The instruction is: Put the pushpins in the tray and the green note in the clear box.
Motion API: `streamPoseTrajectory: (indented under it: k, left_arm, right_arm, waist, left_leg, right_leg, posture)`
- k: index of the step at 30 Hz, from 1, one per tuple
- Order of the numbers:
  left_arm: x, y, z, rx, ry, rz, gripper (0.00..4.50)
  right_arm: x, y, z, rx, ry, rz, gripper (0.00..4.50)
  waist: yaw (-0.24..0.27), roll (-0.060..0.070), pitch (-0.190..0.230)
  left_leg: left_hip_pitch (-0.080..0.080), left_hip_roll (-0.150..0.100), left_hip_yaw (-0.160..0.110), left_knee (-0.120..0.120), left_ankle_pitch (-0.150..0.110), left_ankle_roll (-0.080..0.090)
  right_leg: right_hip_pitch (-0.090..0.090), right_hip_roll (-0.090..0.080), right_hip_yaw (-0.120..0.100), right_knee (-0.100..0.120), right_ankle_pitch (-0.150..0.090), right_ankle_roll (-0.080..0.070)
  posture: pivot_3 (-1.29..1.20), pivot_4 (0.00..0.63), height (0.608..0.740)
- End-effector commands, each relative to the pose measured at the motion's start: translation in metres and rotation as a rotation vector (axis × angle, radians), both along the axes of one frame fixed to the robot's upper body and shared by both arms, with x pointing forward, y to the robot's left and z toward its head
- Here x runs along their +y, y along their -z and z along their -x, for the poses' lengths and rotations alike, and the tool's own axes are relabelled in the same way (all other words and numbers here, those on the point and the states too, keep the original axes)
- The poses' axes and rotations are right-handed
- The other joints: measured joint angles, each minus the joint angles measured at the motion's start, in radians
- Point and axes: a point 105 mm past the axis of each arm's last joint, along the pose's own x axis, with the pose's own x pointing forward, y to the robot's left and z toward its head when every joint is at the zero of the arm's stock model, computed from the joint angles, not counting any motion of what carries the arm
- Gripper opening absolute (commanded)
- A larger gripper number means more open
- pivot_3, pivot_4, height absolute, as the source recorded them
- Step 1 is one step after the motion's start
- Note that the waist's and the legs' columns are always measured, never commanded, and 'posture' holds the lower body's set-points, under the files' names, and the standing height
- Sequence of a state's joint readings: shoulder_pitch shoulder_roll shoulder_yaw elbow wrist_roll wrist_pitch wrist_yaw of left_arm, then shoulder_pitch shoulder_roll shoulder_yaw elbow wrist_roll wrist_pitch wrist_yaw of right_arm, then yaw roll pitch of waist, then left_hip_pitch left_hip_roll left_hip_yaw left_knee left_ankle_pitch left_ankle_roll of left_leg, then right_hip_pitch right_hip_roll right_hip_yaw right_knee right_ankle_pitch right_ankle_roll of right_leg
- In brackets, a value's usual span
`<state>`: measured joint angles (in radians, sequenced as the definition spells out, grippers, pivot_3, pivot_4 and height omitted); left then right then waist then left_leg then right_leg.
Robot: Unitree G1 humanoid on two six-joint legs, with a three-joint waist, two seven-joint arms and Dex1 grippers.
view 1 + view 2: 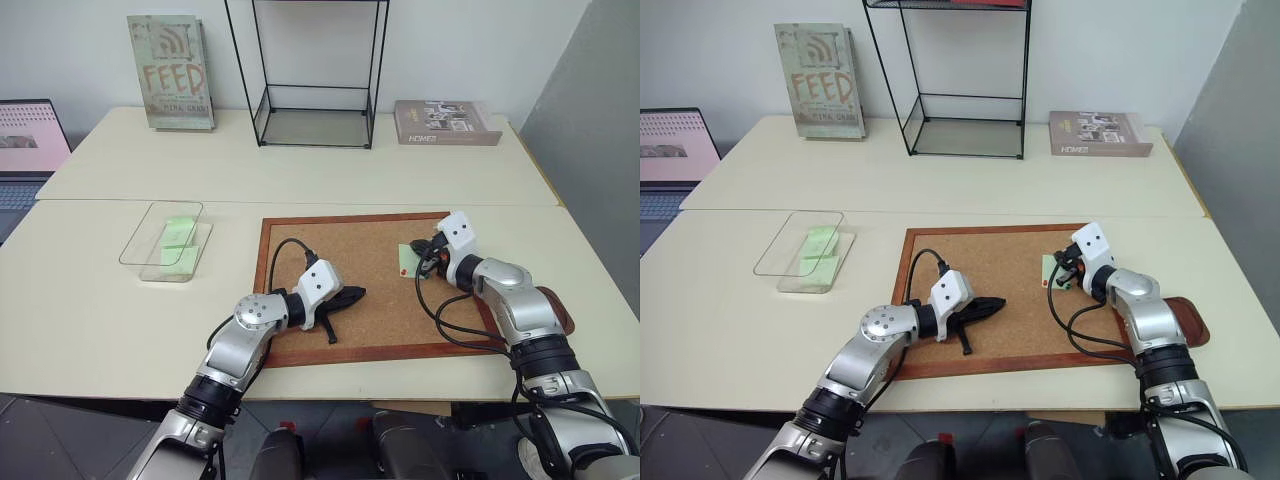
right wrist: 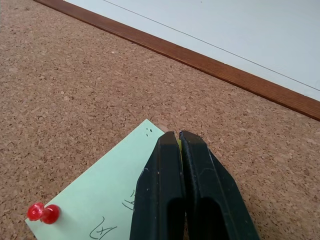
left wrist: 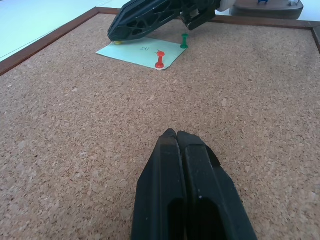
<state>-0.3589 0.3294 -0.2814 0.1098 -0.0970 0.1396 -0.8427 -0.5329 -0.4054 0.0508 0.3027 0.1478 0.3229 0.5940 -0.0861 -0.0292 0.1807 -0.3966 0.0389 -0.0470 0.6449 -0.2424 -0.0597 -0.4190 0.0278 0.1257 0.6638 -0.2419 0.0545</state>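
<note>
Partly hidden green note under right gripper, jaws closed

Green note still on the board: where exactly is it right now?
The green note lies on the cork board, near its far right corner, a red pushpin and a green pushpin in it, right gripper on its edge.

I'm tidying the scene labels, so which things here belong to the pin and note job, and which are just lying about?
Part of the job:
- green note pinned to the cork board
- red pushpin
- green pushpin
- tray
- clear box, with green slips already in it
- right gripper, shut at the note
- left gripper, shut

Just lying about:
- wire stand
- two books
- laptop
</note>
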Motion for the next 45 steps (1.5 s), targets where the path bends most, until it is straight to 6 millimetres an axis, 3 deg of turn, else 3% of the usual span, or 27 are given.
streamPoseTrajectory:
  k: [1, 11, 16, 19, 22, 28, 33, 41, 45]
  left_arm:
    - [0.004, 0.015, 0.004, 0.030, 0.006, -0.064, 0.00]
    - [0.000, 0.017, 0.003, 0.030, 0.016, -0.074, 0.00]
    - [0.001, 0.017, 0.005, 0.034, 0.016, -0.070, 0.00]
    - [0.001, 0.018, 0.007, 0.036, 0.017, -0.073, 0.00]
    - [0.002, 0.017, 0.008, 0.037, 0.018, -0.072, 0.00]
    - [0.003, 0.018, 0.009, 0.038, 0.032, -0.083, 0.00]
    - [0.005, 0.017, 0.007, 0.036, 0.033, -0.089, 0.00]
    - [0.005, 0.018, 0.009, 0.039, 0.035, -0.089, 0.00]
    - [0.004, 0.018, 0.009, 0.037, 0.029, -0.087, 0.00]
  right_arm:
    - [0.002, -0.051, 0.004, -0.165, -0.003, -0.091, 0.05]
    - [0.003, -0.071, 0.026, -0.203, 0.006, -0.110, 0.05]
    - [-0.032, -0.086, 0.041, -0.245, 0.118, -0.070, 0.05]
    - [-0.071, -0.080, 0.065, -0.228, 0.226, 0.050, 0.05]
    - [-0.098, -0.067, 0.084, -0.181, 0.301, 0.134, 0.05]
    - [-0.137, -0.043, 0.118, -0.069, 0.394, 0.308, 0.05]
    - [-0.148, -0.025, 0.133, 0.016, 0.398, 0.410, 0.05]
    - [-0.148, -0.005, 0.136, 0.105, 0.374, 0.425, 0.05]
    - [-0.150, -0.002, 0.135, 0.126, 0.387, 0.424, 0.69]
  waist:
    - [0.000, 0.000, 0.000]
    - [0.001, 0.002, 0.000]
    - [0.003, 0.002, 0.000]
    - [0.009, 0.003, -0.001]
    - [0.007, 0.003, -0.002]
    - [0.000, 0.004, -0.002]
    - [-0.002, 0.003, -0.002]
    - [-0.002, 0.003, -0.002]
    - [-0.001, 0.003, -0.001]
  left_leg:
    - [0.000, 0.000, 0.000, 0.000, 0.000, 0.000]
    - [0.001, 0.000, -0.001, 0.000, 0.000, 0.000]
    - [0.001, 0.000, -0.001, 0.000, 0.000, 0.000]
    - [0.000, 0.000, -0.001, 0.000, 0.000, 0.000]
    - [0.000, 0.000, -0.001, -0.001, 0.000, 0.000]
    - [0.005, 0.000, 0.000, -0.001, 0.000, 0.000]
    - [0.012, 0.000, 0.001, 0.000, 0.000, 0.000]
    - [0.012, 0.000, 0.003, -0.001, 0.000, 0.000]
    - [0.012, 0.000, 0.003, -0.002, 0.000, 0.000]
  right_leg:
    - [0.000, 0.000, 0.000, 0.000, 0.000, 0.000]
    - [0.001, 0.000, 0.000, 0.000, 0.000, 0.000]
    - [0.001, 0.000, 0.000, 0.000, 0.000, 0.000]
    - [0.001, 0.000, -0.001, -0.001, 0.000, 0.000]
    - [0.001, 0.000, -0.001, -0.002, -0.001, -0.001]
    - [0.004, 0.000, 0.001, -0.001, -0.004, -0.006]
    - [0.010, 0.000, 0.002, -0.003, -0.005, -0.007]
    - [0.010, 0.000, 0.003, -0.005, -0.005, -0.006]
    - [0.010, 0.000, 0.003, -0.005, -0.005, -0.006]
  posture:
    - [0.00, 0.150, 0.740]
    - [0.00, 0.150, 0.740]
    - [0.00, 0.150, 0.740]
    - [0.00, 0.150, 0.740]
    - [0.00, 0.150, 0.740]
    - [0.00, 0.150, 0.740]
    - [0.00, 0.150, 0.740]
    - [0.00, 0.150, 0.740]
    - [0.00, 0.150, 0.740]
